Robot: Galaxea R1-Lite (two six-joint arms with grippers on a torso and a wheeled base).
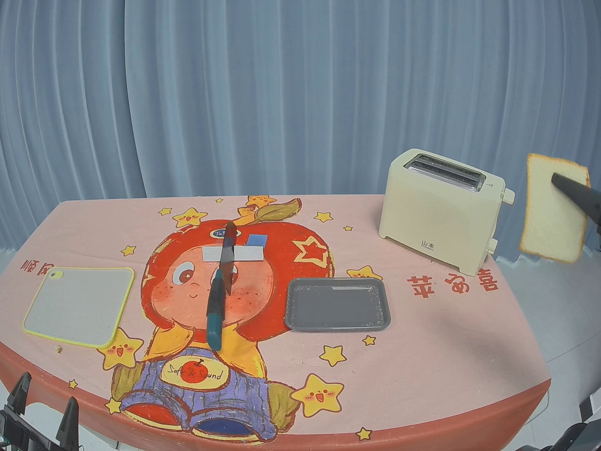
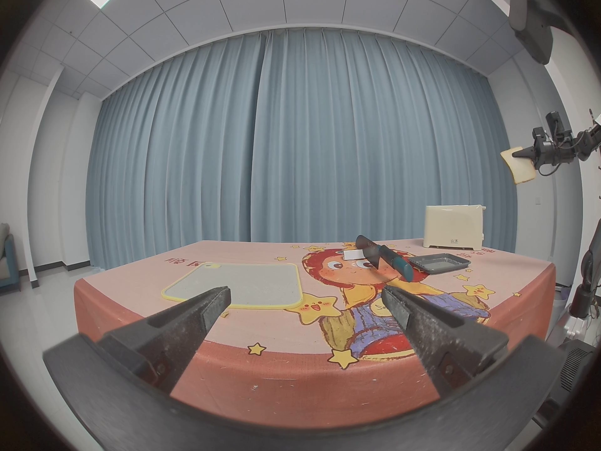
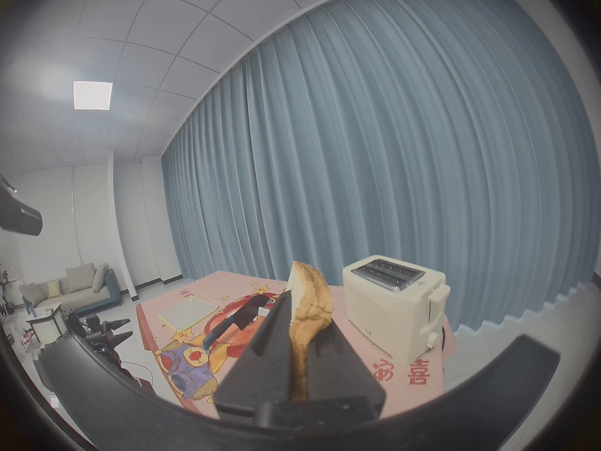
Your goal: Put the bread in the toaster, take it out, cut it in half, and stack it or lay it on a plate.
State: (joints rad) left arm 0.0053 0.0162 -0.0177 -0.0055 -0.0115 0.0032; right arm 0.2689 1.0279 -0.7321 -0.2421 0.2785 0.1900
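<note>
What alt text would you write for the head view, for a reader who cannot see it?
The right end effector holds a bread slice upright in the air, right of a cream two-slot toaster. On the cartoon-printed tablecloth are a grey tray, a teal-handled knife and, at the left, a yellow-rimmed cutting board.

bread held up beside the toaster
right gripper (image 3: 299, 346) clamps an upright bread (image 3: 308, 311) slice just beside the cream toaster (image 3: 394, 308), above the table (image 3: 400, 377).
</note>
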